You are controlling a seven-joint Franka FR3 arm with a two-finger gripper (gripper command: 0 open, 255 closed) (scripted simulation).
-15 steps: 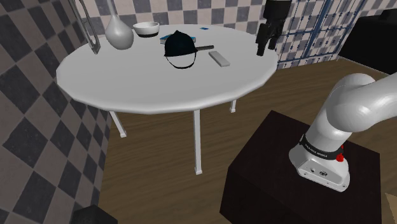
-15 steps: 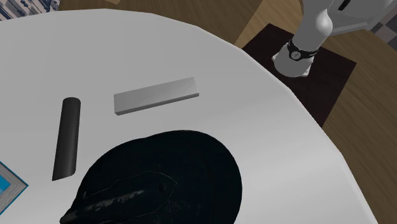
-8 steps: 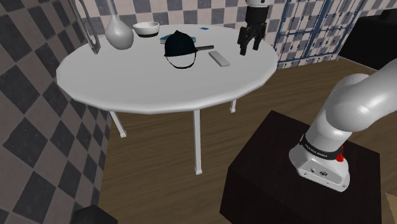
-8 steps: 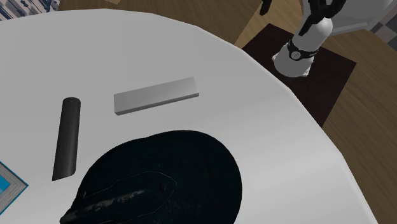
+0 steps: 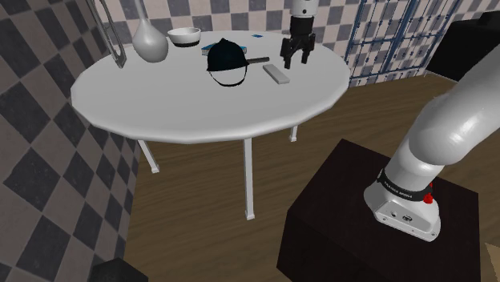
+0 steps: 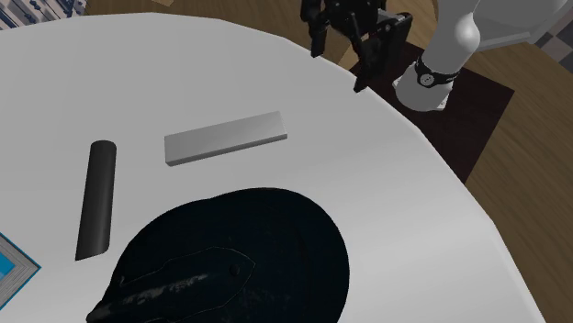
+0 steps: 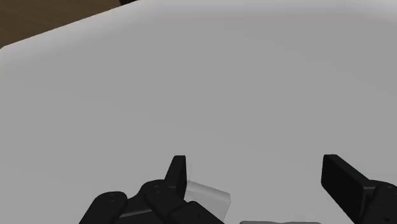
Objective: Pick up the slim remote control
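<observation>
In the shoulder view, I see the gripper [image 5: 293, 62] hanging over the round white surface [image 5: 160, 104], its fingers spread. It is just right of the slim grey remote [image 5: 276, 74], which lies flat beside a black cap [image 5: 226, 60].

In the second exterior view, the remote [image 6: 225, 138] lies untouched between the cap [image 6: 239, 266] and the gripper [image 6: 337, 69].

In the wrist view, the fingers [image 7: 179, 170] stand apart over bare surface [image 7: 222, 83].

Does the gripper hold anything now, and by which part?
Nothing is held. The gripper has its fingers apart over the table; the grey remote control lies flat, untouched.
</observation>
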